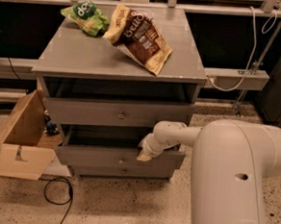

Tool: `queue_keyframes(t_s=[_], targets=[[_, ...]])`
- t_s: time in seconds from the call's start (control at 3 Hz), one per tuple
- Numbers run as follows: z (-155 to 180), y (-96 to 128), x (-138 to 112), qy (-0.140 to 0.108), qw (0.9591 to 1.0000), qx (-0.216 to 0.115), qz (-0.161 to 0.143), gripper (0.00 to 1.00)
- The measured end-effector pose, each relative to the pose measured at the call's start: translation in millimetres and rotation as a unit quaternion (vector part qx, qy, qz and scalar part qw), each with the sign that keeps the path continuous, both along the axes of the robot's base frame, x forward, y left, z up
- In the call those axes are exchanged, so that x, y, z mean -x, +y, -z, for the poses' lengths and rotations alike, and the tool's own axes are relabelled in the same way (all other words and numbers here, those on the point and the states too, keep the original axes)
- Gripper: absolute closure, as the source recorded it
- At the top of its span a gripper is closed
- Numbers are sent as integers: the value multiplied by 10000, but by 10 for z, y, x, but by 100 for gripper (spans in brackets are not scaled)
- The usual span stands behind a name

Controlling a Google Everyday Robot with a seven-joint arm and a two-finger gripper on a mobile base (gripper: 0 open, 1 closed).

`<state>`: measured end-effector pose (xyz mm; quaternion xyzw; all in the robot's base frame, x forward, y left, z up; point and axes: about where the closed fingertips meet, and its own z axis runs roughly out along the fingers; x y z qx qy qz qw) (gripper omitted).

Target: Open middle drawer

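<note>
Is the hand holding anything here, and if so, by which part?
Cannot tell. The hand is against the top edge of the middle drawer front, right of its knob; whether it grips that edge does not show.

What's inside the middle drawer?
The middle drawer stands partly open, but only dark shadow shows inside. The gripper at its front edge and the top drawer above hide the rest.
</note>
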<state>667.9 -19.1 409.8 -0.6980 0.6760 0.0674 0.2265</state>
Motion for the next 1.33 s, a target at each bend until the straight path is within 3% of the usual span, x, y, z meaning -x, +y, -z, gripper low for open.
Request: queue_keyframes(t_s=[0.33,1.0,1.33], targets=[[0,0,0,0,10000,0,0,4],[15,8,50,127,9998,-5,-167,0],[23,-51,196,483,9984,-68,-297,0]])
